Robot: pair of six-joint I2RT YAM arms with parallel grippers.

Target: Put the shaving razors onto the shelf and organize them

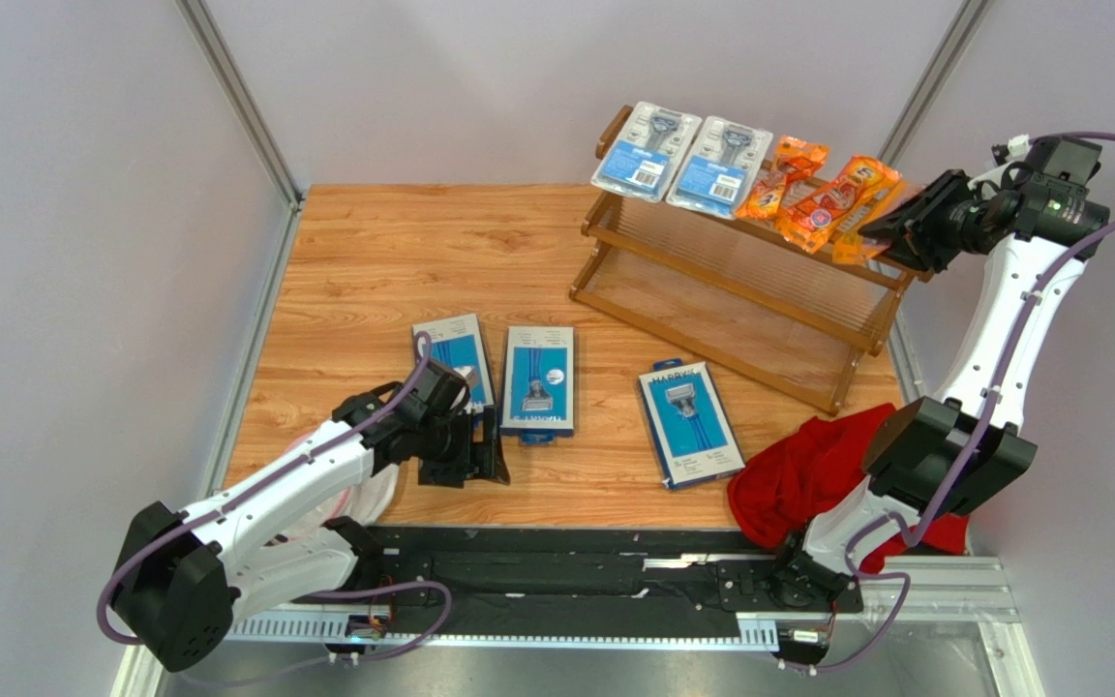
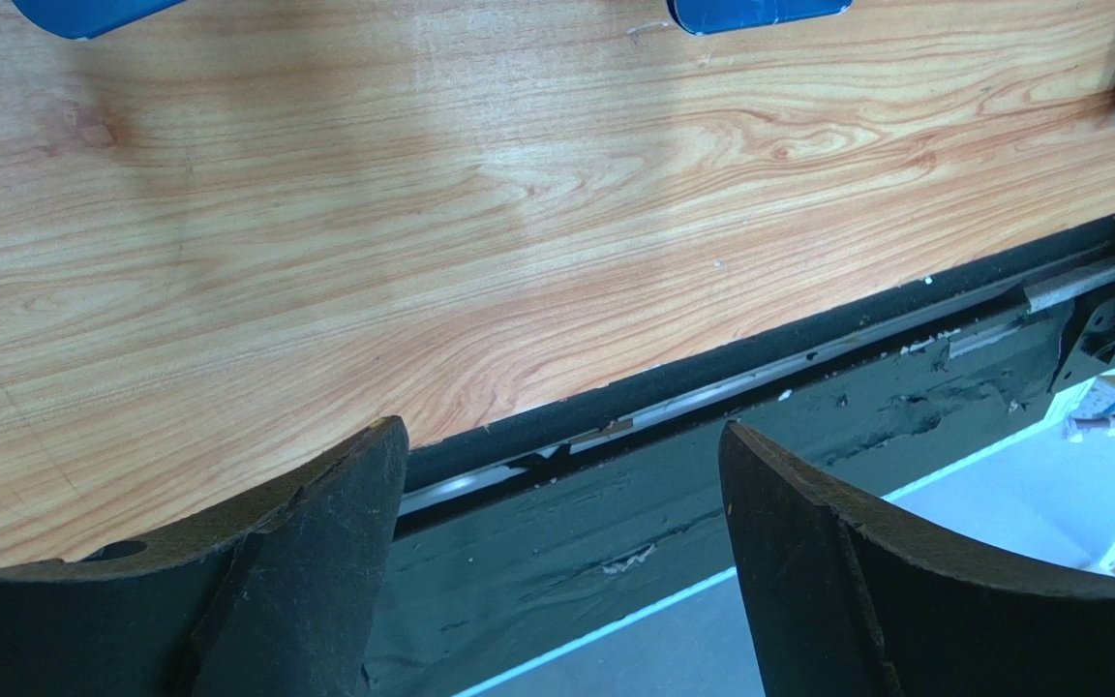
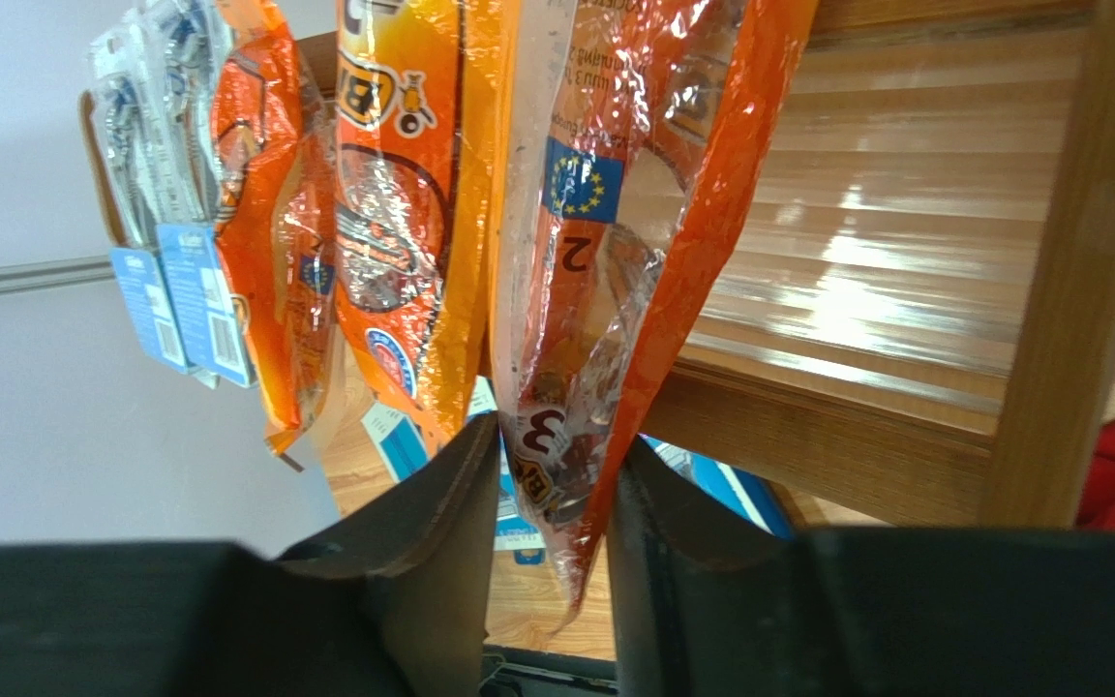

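The wooden shelf (image 1: 753,291) stands at the back right. Its top tier holds two clear blister packs (image 1: 646,150) and orange razor bags (image 1: 840,204). My right gripper (image 1: 905,225) is at the shelf's right end. In the right wrist view its jaws (image 3: 556,479) stand slightly open around the tail of the nearest orange bag (image 3: 622,218), which rests on the slats. Three flat blue razor boxes (image 1: 454,359), (image 1: 539,381), (image 1: 689,423) lie on the table. My left gripper (image 1: 479,462) hangs open and empty by the near table edge, just below the left box.
A red cloth (image 1: 811,472) lies at the front right beside the right arm's base. The black rail (image 2: 753,479) runs along the near table edge under the left gripper (image 2: 564,494). Blue box edges (image 2: 760,12) show at the top of the left wrist view.
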